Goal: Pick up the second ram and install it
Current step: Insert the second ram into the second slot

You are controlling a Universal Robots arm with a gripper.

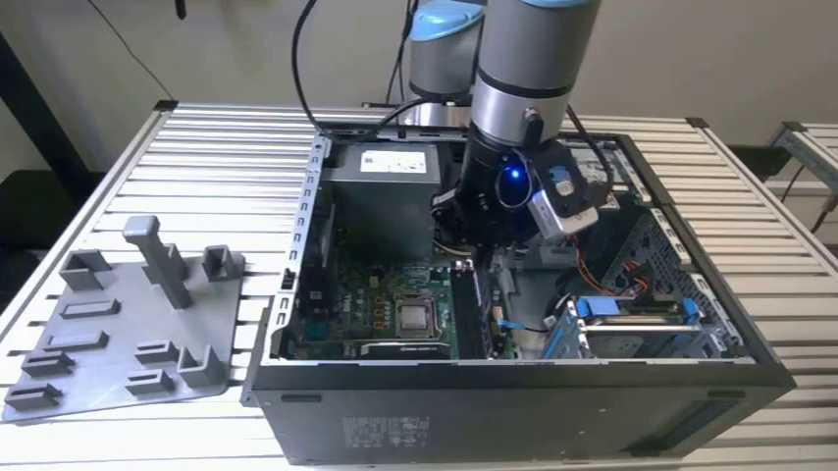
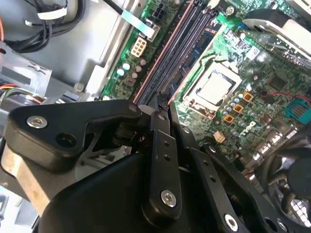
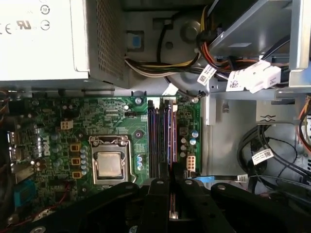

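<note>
Pincer (image 3: 171,187) clenched on the second ram (image 3: 171,145), stick held edge-on over the memory slots (image 3: 156,141), motherboard (image 3: 97,121) edge nearest the drive bay, inside open computer case (image 1: 282,294), grey tray (image 1: 118,334) alongside.

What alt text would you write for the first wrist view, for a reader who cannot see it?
The black claw hangs over the memory slots of a green motherboard inside an open computer case, with a thin dark ram stick standing edge-on in the slots in front of it. A processor in its socket lies beside the slots, and a power supply and cable bundles lie beyond them.
</note>
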